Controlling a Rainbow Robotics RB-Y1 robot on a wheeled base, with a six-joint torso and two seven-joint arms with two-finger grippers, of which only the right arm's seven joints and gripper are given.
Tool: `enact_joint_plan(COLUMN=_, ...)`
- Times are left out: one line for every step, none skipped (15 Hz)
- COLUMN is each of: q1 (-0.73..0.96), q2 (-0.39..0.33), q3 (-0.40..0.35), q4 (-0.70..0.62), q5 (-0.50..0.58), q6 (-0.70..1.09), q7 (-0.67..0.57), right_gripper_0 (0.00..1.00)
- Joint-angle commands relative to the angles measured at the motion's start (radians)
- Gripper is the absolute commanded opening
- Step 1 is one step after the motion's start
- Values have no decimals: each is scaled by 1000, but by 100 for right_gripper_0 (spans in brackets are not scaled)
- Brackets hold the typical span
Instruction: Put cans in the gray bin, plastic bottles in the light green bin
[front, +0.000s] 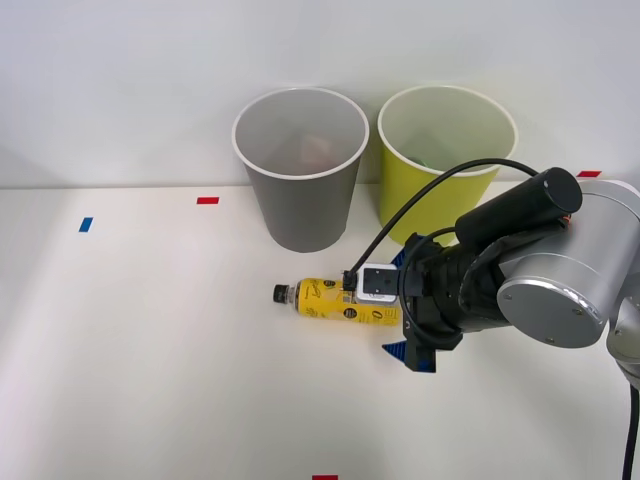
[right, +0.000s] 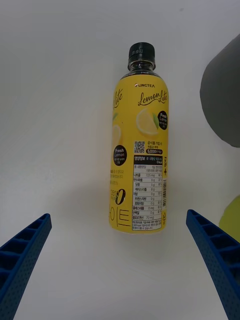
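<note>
A slim clear plastic bottle with a black cap and a yellow lemon-drink label lies flat on its side on the white worktop, about midway between the near and far edges and somewhat toward the right edge. Its cap points toward the left edge, and its base points toward the right arm's end effector. The right wrist view shows the same bottle lying lengthwise between the two blue ribbed fingers, which are spread wide apart, one on either side of the bottle's base and clear of it. The end effector is open and holds nothing.

Toward the far edge stand two round tapered plastic bins, upright and just beside each other. The gray bin with a white rim sits beyond the bottle's cap end; the yellow-green bin with a white rim sits to its right, beyond the end effector. Something pale and pinkish seems to lie inside the gray bin, though it is too faint to identify. A black cable arcs from the wrist in front of the yellow-green bin. Small tape marks lie on the worktop: a blue one near the left edge, a red one left of the gray bin, and another red one at the near edge.
</note>
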Motion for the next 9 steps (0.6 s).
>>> enact_joint_plan(q1=-25, q2=-18, q3=65, q4=1, q5=42, q6=0, q7=15, right_gripper_0=93)
enact_joint_plan(q1=-31, q2=-21, q3=85, q4=1, q5=48, q6=0, q7=15, right_gripper_0=93)
enact_joint_plan(q1=-34, q2=-21, q3=95, q4=1, q5=48, q6=0, q7=17, right_gripper_0=93)
enact_joint_plan(q1=-39, q2=-15, q3=111, q4=1, q5=53, q6=0, q7=18, right_gripper_0=93)
enact_joint_plan(q1=-39, q2=-4, q3=122, q4=1, q5=64, q6=0, q7=20, right_gripper_0=93)
enact_joint_plan(q1=-42, q2=5, q3=131, q4=1, q5=79, q6=0, q7=23, right_gripper_0=93)
enact_joint_plan(q1=-43, q2=14, q3=145, q4=1, q5=99, q6=0, q7=23, right_gripper_0=93)
enact_joint_plan(q1=-48, q2=22, q3=169, q4=1, q5=131, q6=-1, q7=20, right_gripper_0=93)
enact_joint_plan(q1=-53, q2=23, q3=189, q4=1, q5=151, q6=-1, q7=17, right_gripper_0=93)
